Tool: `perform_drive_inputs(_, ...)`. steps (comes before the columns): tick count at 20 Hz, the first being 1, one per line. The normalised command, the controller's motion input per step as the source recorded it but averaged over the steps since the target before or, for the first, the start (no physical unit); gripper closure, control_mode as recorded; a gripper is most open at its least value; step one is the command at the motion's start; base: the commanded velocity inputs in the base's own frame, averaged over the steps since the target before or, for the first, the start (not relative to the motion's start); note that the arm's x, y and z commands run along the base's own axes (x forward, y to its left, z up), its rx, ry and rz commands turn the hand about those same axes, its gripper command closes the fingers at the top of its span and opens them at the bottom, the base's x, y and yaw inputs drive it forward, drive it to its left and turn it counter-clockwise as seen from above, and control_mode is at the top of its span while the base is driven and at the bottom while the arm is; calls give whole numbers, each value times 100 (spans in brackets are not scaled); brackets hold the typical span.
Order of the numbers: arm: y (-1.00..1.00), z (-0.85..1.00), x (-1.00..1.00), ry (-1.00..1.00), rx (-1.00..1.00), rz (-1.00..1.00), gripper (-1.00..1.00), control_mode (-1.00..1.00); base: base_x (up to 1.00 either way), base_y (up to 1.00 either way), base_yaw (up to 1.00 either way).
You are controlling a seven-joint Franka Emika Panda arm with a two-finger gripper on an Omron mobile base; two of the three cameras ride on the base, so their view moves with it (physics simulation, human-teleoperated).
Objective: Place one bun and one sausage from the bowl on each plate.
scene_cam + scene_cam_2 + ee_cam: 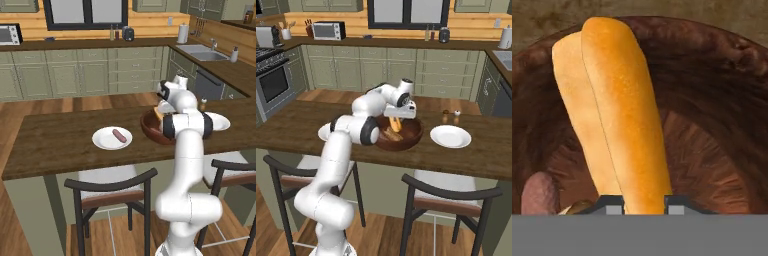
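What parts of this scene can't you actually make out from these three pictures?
- Bowl contents: in the left base view the arm hides most of the inside; the second bun can't be confirmed.
- Right plate: partly behind the arm in the left base view.
- Left plate: mostly covered by the arm in the right base view.
- Sausage in bowl: cut off low in the hand view.
- Gripper fingertips: barely showing beside the held bun.

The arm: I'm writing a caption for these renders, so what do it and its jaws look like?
The arm is glossy white with rounded, tube-like links and dark grey to black bands at the joints. No cables or markings can be seen. The gripper has a white body with a dark patch. In the hand view its fingertips are small, dark and blocky with lighter grey faces.
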Motion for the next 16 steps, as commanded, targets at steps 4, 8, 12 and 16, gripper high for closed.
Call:
perform_drive_inputs(4,36,89,-82,-47,0,-6,100,-100,0,0,0)
perform_drive_inputs(8,92,52,-100,-51,0,-11,100,-100,0,0,0)
perform_drive_inputs(12,100,71,-76,-5,-5,-4,100,-100,0,0,0)
perform_drive_inputs(16,100,100,15,47,-16,18,100,-100,0,0,0)
